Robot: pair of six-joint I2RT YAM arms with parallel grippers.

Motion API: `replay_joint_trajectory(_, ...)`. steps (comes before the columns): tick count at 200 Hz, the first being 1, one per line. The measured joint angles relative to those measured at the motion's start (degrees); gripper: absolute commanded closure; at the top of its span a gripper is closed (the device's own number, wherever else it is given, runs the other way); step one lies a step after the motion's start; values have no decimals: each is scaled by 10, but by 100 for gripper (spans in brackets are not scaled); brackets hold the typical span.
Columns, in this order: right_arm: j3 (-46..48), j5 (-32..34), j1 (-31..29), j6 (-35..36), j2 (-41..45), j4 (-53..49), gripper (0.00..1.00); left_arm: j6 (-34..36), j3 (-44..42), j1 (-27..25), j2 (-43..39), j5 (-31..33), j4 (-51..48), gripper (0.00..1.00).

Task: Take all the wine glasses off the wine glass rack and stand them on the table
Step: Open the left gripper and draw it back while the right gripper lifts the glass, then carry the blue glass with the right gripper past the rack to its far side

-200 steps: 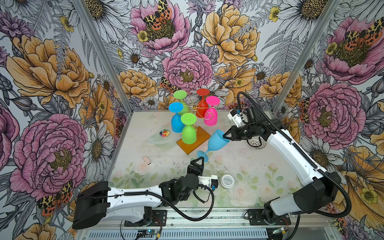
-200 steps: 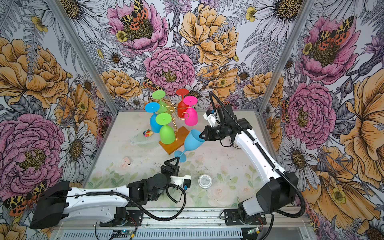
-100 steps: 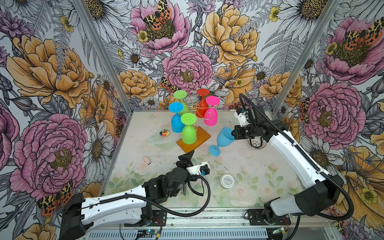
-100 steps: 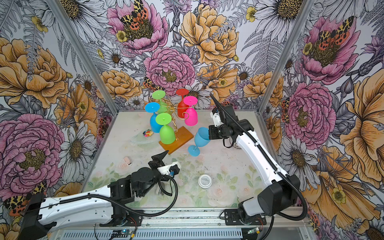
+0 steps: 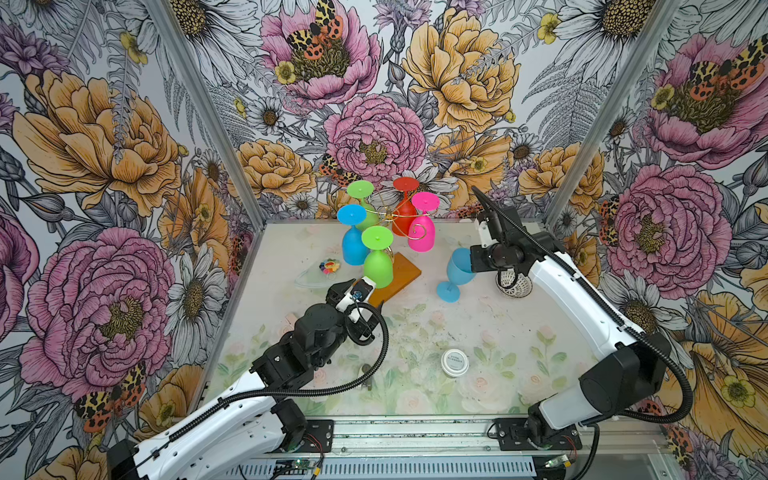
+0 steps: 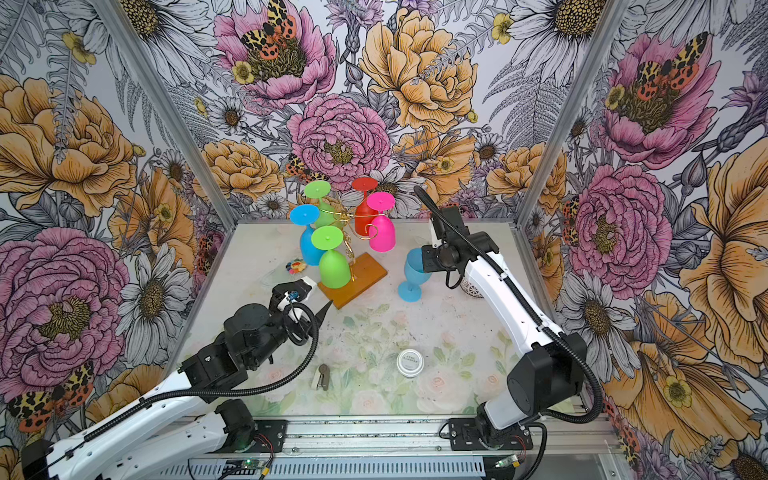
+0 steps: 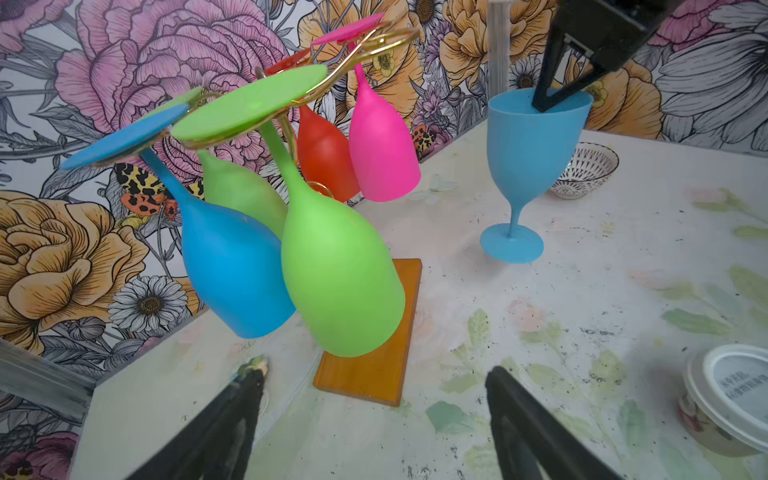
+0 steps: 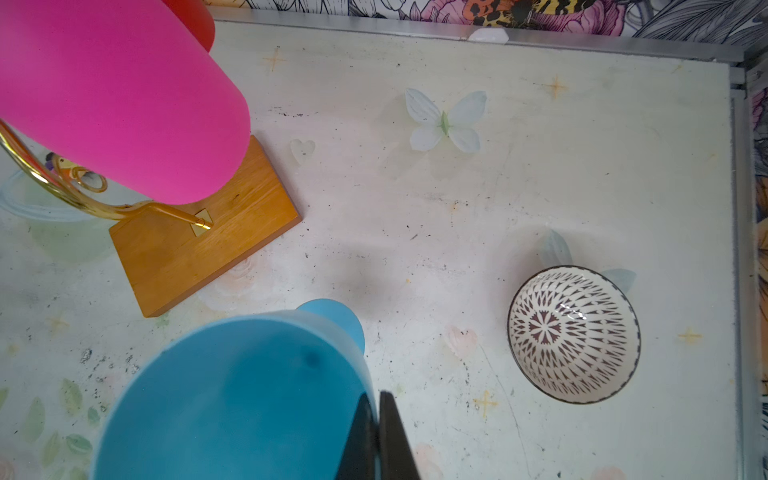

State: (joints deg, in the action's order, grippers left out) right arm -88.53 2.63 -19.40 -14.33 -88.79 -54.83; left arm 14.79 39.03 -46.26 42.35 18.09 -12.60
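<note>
Placing step: right gripper (image 7: 542, 106) pinches the light blue wine glass (image 5: 456, 269) by its rim, right of the rack (image 5: 402, 272); next, let go. Left gripper (image 7: 376, 368): jaws spread.

Left gripper (image 7: 376, 372): the wine glass rack (image 5: 397, 274) stands on the table (image 7: 582, 291) with its base just ahead of the fingers (image 7: 245, 399), in line with the gap between them. The nearest hanging glass (image 7: 340, 282) is over that base, the other hung glasses behind it. The wine glass (image 7: 532, 141) is held foot-down above the table further ahead, off to the side of the finger nearer the right arm, apart from the rack. The lidded tub (image 7: 731, 395) sits outboard of that same finger. Right gripper (image 8: 376, 399): one finger in the wine glass cup, one outside, the wall between them. The small bowl (image 8: 573, 332) is beyond the outer finger, the rack across the glass.
</note>
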Motion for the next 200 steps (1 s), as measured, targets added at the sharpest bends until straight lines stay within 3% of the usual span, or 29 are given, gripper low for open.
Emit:
replay_joint_trajectory(131,-183,53,11,16,-183,0,100,-139,64,280,48,-192,-60,13)
replay_joint_trajectory(160,-231,58,18,20,-226,0,100,-157,64,315,50,-215,-59,13)
replay_joint_trajectory(200,-299,57,26,20,-284,0,100,-166,64,319,49,-218,-54,11)
